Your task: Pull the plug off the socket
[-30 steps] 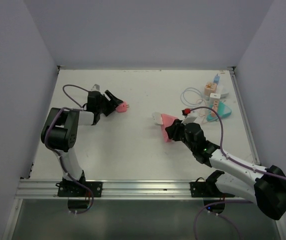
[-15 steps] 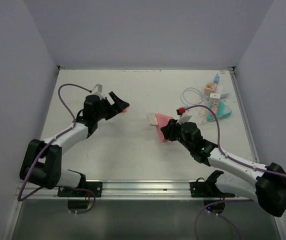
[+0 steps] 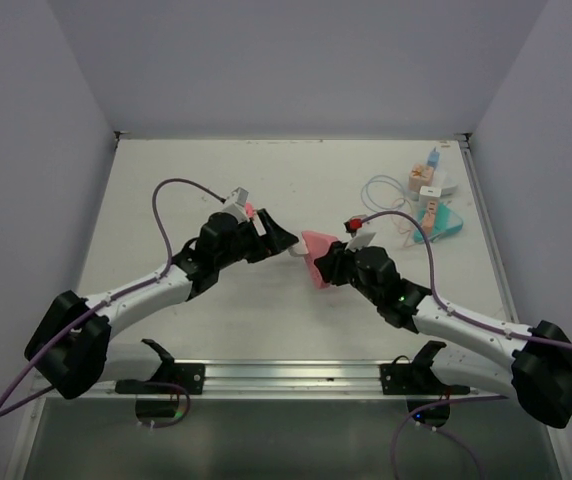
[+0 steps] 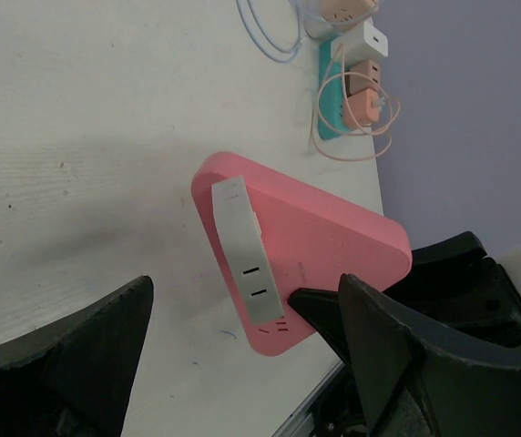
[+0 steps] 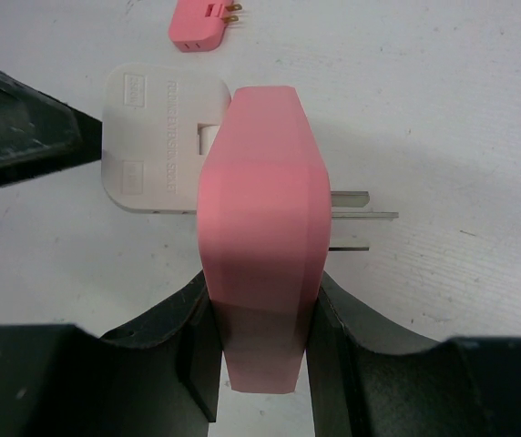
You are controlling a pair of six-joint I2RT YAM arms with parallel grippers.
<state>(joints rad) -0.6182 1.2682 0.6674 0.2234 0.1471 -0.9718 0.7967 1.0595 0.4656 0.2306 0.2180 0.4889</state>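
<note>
Right gripper (image 5: 259, 332) pinches the pink socket (image 5: 260, 209) mid-table, probably as an anchor for the pull. White plug (image 5: 151, 137) is seated in its left side. Left gripper (image 3: 278, 240) is just left of the plug, jaws spread wide, probably lined up to clamp it. A small pink plug (image 5: 201, 27) lies loose beyond.

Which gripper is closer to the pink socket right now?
Right. The right gripper is shut on the pink socket; the left gripper is open beside it, at the end with the white plug.
</note>
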